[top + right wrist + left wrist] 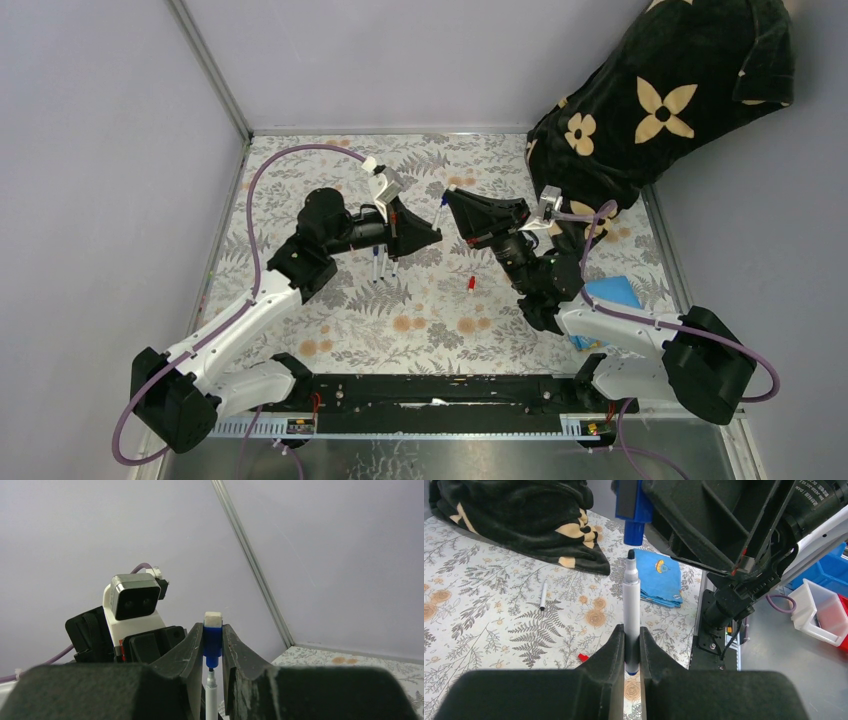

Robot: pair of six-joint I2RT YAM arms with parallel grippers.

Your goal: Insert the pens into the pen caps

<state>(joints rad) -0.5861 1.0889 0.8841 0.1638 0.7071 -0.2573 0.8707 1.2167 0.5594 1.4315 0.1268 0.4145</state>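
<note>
Now my left gripper (631, 647) clamps 1 pen (631, 600) low on its barrel; my right gripper (212, 632) pinches the blue cap (212, 647). Both seem light, stiff, slippery.

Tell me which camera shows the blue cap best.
Right wrist: the blue cap sits centred between its jaws, the pen just below. Left wrist shows it at the top edge, above the pen. Top external shows only a speck.

Smooth, faintly shiny white plastic on the pen (631, 605); glossy blue plastic on the cap (634, 532). Matt, finely grained black plastic on the left tool (631, 640) and right tool (213, 645). Matt fern-printed covering on the desk (484, 605). Upper right, plush dark cloth (514, 520); lower right, soft blue cloth (659, 580).
</note>
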